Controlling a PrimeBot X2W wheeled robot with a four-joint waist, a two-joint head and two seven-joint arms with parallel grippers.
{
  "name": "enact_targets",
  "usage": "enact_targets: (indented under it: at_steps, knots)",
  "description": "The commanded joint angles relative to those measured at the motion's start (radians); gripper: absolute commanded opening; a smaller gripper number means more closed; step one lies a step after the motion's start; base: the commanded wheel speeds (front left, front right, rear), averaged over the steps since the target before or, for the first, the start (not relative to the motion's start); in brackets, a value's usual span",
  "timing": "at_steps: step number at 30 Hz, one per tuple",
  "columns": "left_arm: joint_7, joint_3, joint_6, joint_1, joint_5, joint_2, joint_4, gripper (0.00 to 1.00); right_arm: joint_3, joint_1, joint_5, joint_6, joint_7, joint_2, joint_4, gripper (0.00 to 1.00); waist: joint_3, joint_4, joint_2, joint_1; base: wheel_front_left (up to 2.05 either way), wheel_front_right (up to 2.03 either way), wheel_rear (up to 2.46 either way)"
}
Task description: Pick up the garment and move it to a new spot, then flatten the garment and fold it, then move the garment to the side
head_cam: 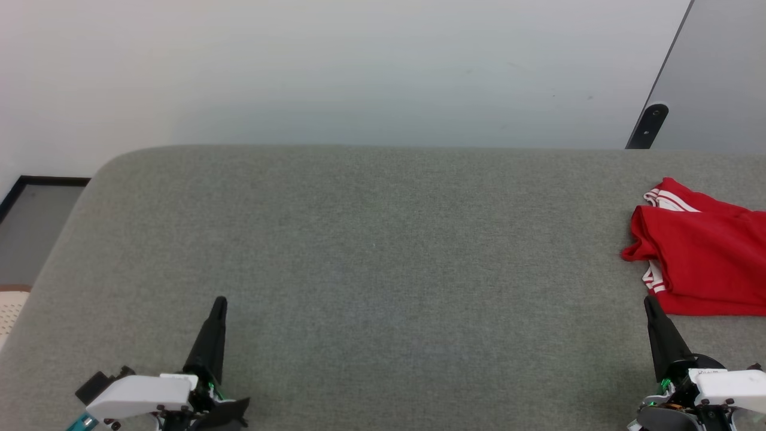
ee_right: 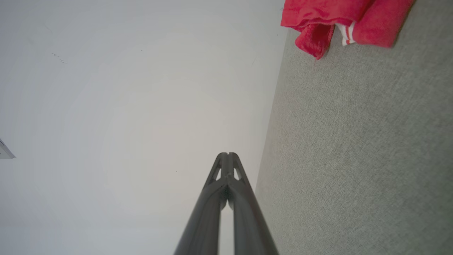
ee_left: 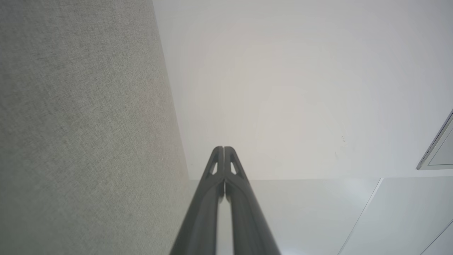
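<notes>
Symmetrically, the left tool (head_cam: 219, 302) and the right tool (head_cam: 649, 300) sit low over the grey desk (head_cam: 383, 269). Each has its fingers clenched together on nothing and points toward the far wall. The garment (head_cam: 703, 263), a folded red bundle with white striped trim, lies on the desk's right side, ahead of the right tool and not touching it.

Grey fabric worktop (head_cam: 371, 251) spread across the frame's middle; pale wall (head_cam: 359, 66) ran above, a black bracket (head_cam: 649, 126) sat upper right, grey floor (head_cam: 36, 233) at left.
</notes>
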Motion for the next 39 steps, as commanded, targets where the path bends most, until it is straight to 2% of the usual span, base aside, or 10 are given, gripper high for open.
enact_targets:
  at_steps: [1, 39]
  knots:
    - [0.001, 0.002, 0.000, -0.009, -0.007, -0.001, -0.001, 0.00, -0.001, -0.013, 0.005, -0.001, 0.003, 0.002, -0.004, 0.00, 0.000, 0.000, 0.0000, 0.0000, 0.00, 0.00, 0.00]
    - [0.001, 0.002, 0.000, -0.009, -0.007, -0.001, -0.001, 0.00, -0.001, -0.013, 0.005, -0.001, 0.002, 0.002, -0.004, 0.00, 0.000, 0.000, 0.0000, 0.0000, 0.00, 0.00, 0.00]
